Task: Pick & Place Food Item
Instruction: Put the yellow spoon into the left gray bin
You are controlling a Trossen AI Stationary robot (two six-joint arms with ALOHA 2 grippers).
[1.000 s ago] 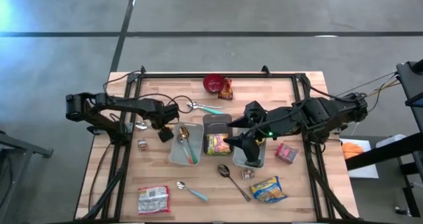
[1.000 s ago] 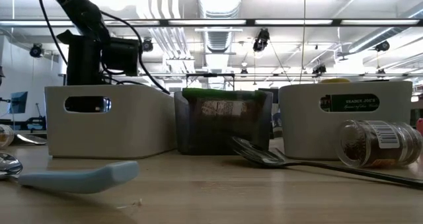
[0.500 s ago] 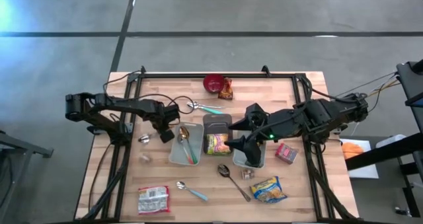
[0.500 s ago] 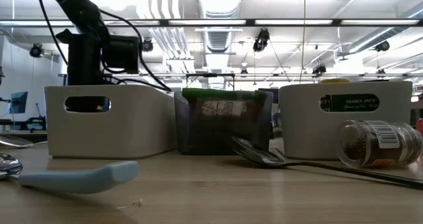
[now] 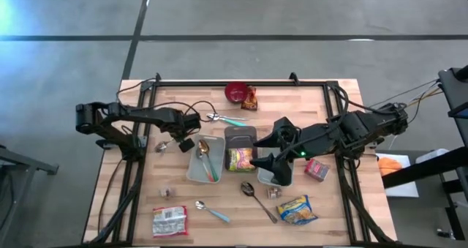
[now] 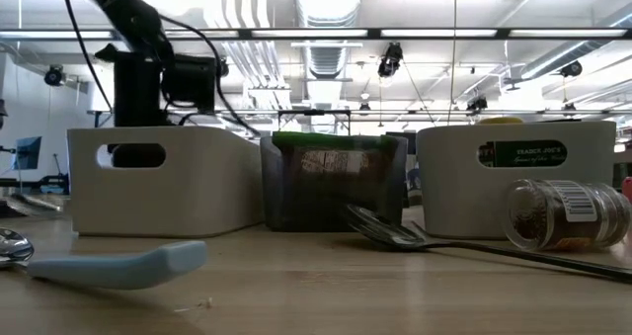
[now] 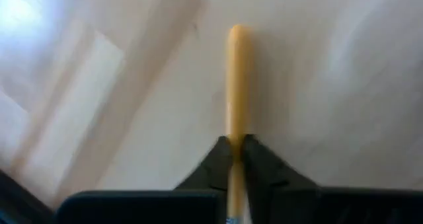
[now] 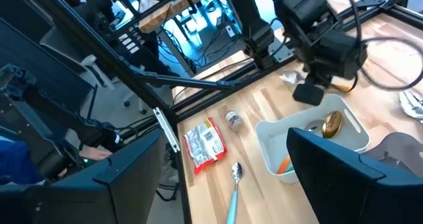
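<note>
The left hand (image 7: 235, 159) is clenched on a yellow-handled spoon (image 7: 236, 78), apparently to clear cutlery rather than food, arm stretched low over the desk (image 5: 219, 102) beside the white bin (image 5: 193, 173). The right hand (image 5: 265, 160) hovers released above another bin; a yellow food packet (image 5: 296, 209) lies just beyond it.

Overhead, table-level and two wrist views, all sharing the table (image 5: 322, 94).
</note>
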